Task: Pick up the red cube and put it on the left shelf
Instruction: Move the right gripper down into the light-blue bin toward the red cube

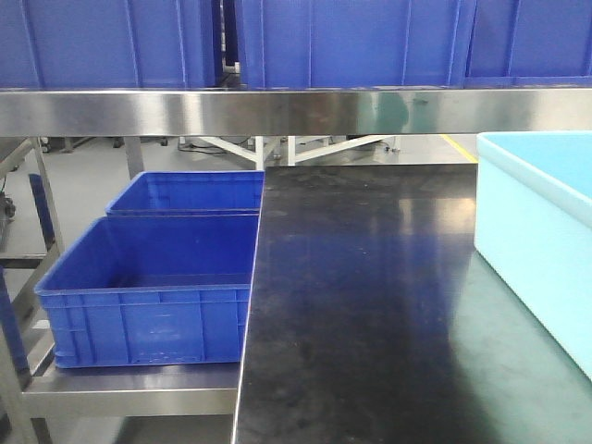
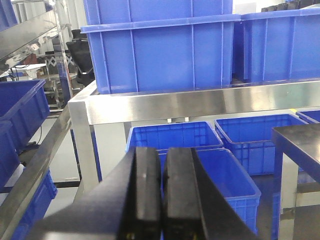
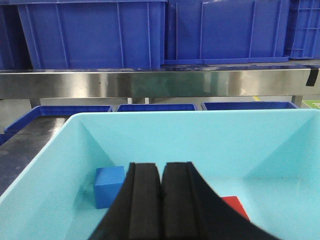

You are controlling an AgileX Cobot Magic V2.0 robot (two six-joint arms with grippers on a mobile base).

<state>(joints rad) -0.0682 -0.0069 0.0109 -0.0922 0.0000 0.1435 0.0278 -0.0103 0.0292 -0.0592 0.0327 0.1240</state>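
Right wrist-mounted view: red cube [image 3: 235, 206] lies at the near right of the pale tub [image 3: 45, 170], partly hidden behind the right gripper [image 3: 161, 200], whose jaws are pressed together and empty; left gripper [image 2: 162, 195] likewise. Probably light, rigid and smooth, so pinch two opposite flat faces

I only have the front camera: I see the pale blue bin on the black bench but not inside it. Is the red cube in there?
Observer: Yes. The right wrist view shows the red cube on the floor of the pale blue bin.
Operator: Anything else in it?
Observer: One blue cube, left of the red one and apart from it.
Operator: Is the right hand open?
Observer: No, the right hand is shut, with nothing between its fingers.
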